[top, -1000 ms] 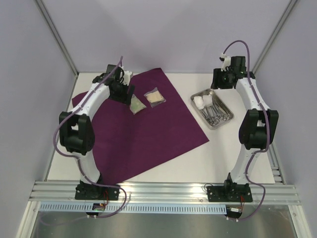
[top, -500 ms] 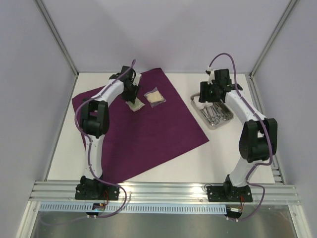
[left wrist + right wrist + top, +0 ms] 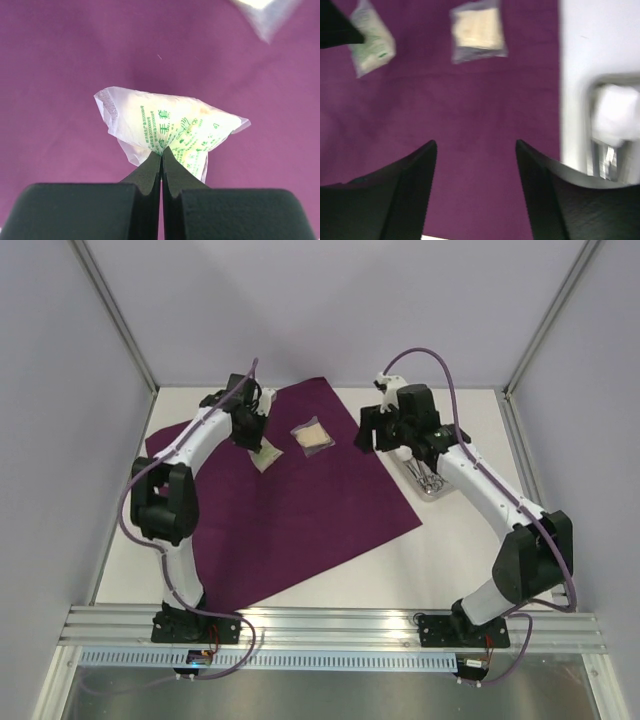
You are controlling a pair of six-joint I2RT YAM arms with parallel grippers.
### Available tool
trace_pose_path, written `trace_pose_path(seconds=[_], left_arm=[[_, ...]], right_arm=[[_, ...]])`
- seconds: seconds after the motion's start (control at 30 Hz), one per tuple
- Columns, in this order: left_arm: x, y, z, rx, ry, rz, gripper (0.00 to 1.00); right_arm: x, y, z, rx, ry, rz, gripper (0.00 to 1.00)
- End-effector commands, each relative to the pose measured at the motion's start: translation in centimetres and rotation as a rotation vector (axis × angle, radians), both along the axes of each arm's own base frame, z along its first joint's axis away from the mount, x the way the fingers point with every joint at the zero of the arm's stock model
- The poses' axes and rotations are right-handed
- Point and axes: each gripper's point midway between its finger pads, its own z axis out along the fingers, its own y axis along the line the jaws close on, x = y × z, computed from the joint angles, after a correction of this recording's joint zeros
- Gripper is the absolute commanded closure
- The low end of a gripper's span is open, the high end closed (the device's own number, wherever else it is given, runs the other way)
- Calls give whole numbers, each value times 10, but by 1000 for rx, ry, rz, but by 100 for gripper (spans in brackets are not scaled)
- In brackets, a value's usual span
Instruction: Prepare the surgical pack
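Black and closed with no gap between its fingers, the left gripper [image 3: 161, 156] pinched the near edge of the green-printed packet [image 3: 170, 127]. The clear film bunched up where the tips met. The packet's far corners spread out to either side over the purple cloth [image 3: 60, 60]. It hung above the fabric. From overhead, this gripper sat over the far left part of the cloth, with the packet just to its right.

The right gripper [image 3: 476, 145] stood wide apart and held nothing, poised over bare purple fabric near the cloth's right edge. Ahead of it in the wrist view lay the second packet [image 3: 477, 27], with a pale, tan filling, flat on the cloth and just beside the green-printed one.

To the right of the cloth, on the white table [image 3: 450, 560], sat the steel tray [image 3: 592, 92], blurred in the wrist view. It held white gauze [image 3: 617, 117] and steel instruments [image 3: 605, 157]. From overhead the right arm covered most of the tray.
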Motion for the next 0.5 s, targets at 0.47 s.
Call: trace_pose_path(seconds=[0.47], left_arm=[[-158,7,157,-162,-250,-209,100]], right_arm=[[-100,246,90,556,-95,492,6]])
